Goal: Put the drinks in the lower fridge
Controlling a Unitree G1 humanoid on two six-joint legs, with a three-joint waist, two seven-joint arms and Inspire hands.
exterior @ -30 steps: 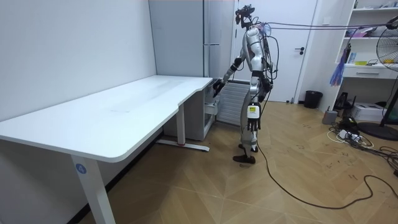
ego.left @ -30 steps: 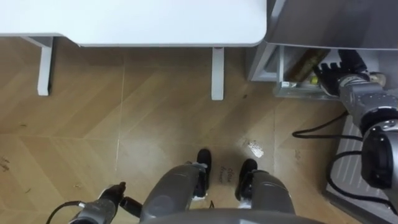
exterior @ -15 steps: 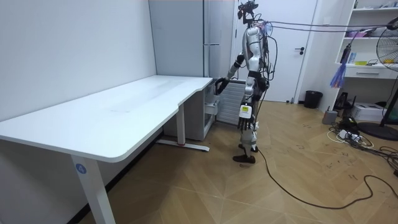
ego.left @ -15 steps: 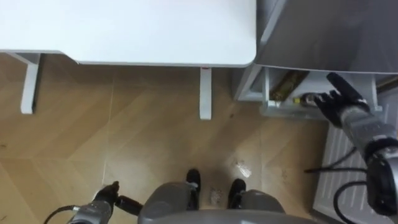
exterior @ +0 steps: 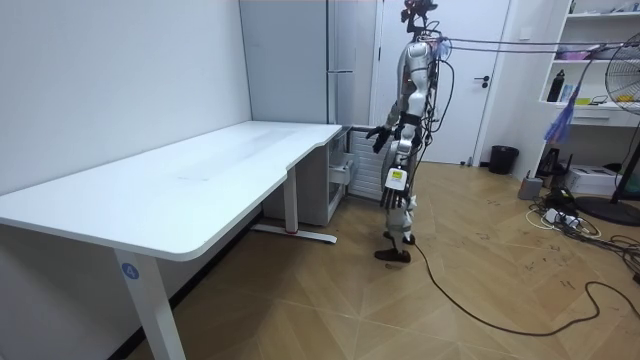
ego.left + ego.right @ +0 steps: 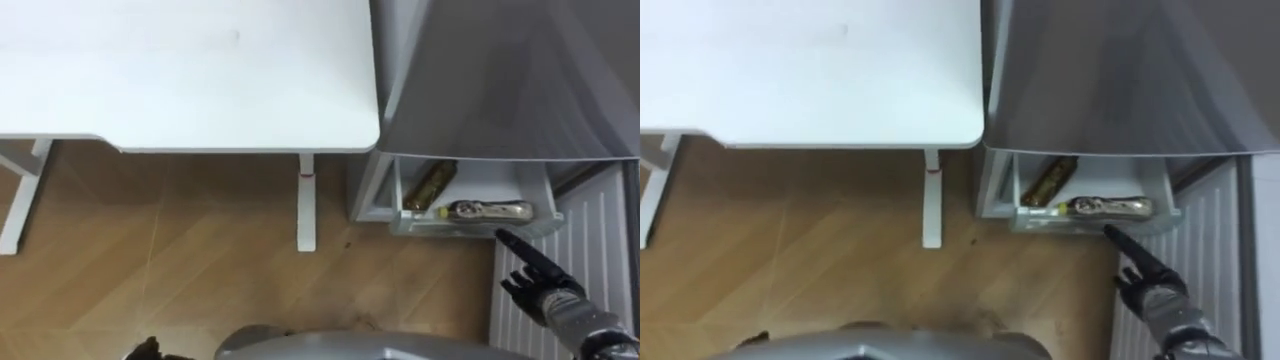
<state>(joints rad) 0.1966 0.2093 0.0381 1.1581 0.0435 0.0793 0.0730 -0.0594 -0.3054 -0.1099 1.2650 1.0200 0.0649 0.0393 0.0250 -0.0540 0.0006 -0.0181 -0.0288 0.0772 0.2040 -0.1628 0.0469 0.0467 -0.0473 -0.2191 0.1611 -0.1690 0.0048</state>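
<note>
The lower fridge drawer [image 6: 400,205] stands open beneath the grey fridge body [image 6: 500,80]. Two drink bottles lie inside. A brownish bottle [image 6: 430,185] lies slanted at the back, and a clear bottle with a yellow cap [image 6: 490,211] lies across the front. My right hand [image 6: 540,280] hovers just in front of the drawer, fingers straight, open and holding nothing. In the right eye view the same hand [image 6: 1145,275] sits below the clear bottle [image 6: 1110,207]. A dark bit of my left hand [image 6: 145,348] shows at the bottom edge.
A white desk [image 6: 190,70] stands to the left of the fridge, its leg [image 6: 306,200] close to the drawer. A ribbed white panel [image 6: 590,250] stands right of the drawer. In the room view I stand upright on the wooden floor [image 5: 330,300] facing the fridge [image 5: 330,60].
My right hand has moved away from the clear bottle and drawn back out of the drawer. I have straightened up, and the eye view has shifted toward the desk and fridge.
</note>
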